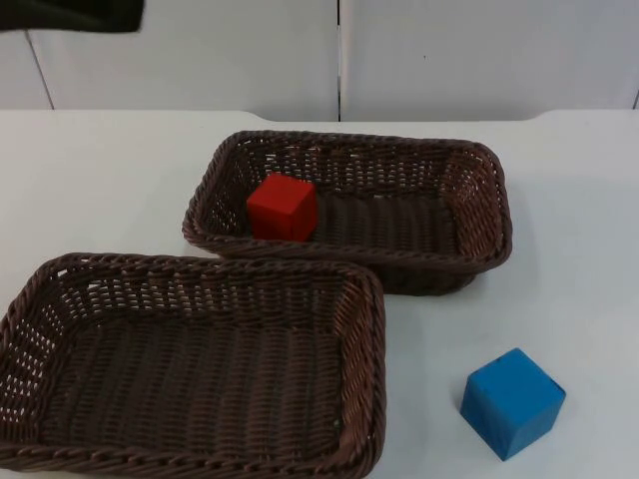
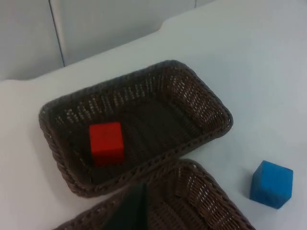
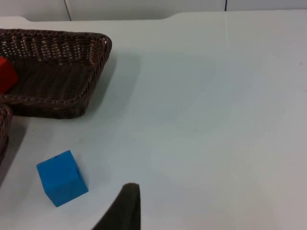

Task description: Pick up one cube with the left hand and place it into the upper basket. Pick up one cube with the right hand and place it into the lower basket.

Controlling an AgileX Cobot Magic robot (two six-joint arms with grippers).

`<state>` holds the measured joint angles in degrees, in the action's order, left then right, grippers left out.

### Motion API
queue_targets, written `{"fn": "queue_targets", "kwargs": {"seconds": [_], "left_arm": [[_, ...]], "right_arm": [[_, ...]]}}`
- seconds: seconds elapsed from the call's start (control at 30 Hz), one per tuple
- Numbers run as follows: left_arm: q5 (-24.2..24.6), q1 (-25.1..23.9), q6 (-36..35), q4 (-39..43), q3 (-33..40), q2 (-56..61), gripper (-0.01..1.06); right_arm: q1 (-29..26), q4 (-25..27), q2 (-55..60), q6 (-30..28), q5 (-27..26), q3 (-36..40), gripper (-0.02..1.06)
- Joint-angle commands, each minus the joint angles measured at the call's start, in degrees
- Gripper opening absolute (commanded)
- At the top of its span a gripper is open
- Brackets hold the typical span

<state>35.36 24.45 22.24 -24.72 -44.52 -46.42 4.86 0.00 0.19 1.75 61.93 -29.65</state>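
Top view: blue cube (image 1: 512, 402) sits on table (image 1: 579, 249) beside lower basket (image 1: 371, 329); probably light, rigid; grip opposite flat faces. Finger spacing on either gripper: cannot tell.

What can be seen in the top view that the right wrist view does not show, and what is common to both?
Top view alone: the whole lower basket, nothing inside it, and the whole upper basket. Right wrist view alone: a black fingertip of the right gripper, above bare table near the blue cube. Both: the red cube lying in the upper basket, and the blue cube on the table outside both baskets.
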Motion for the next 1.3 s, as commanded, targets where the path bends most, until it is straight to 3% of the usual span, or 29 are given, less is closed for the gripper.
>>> {"fn": "queue_targets", "kwargs": {"seconds": [0.0, 1.1, 1.27], "left_arm": [[-0.1, 0.1, 0.0, 1.0, 0.4, 1.3, 1.05], [1.9, 0.1, 0.0, 1.4, 0.4, 2.5, 1.05], [1.9, 0.1, 0.0, 1.4, 0.4, 2.5, 1.05]], "right_arm": [[-0.3, 0.0, -0.2, -0.3, -0.2, 0.1, 1.05], [-0.3, 0.4, -0.2, 0.1, -0.4, 0.1, 1.05], [-0.3, 0.4, 5.6, 0.7, -0.6, -1.5, 1.05]]}}
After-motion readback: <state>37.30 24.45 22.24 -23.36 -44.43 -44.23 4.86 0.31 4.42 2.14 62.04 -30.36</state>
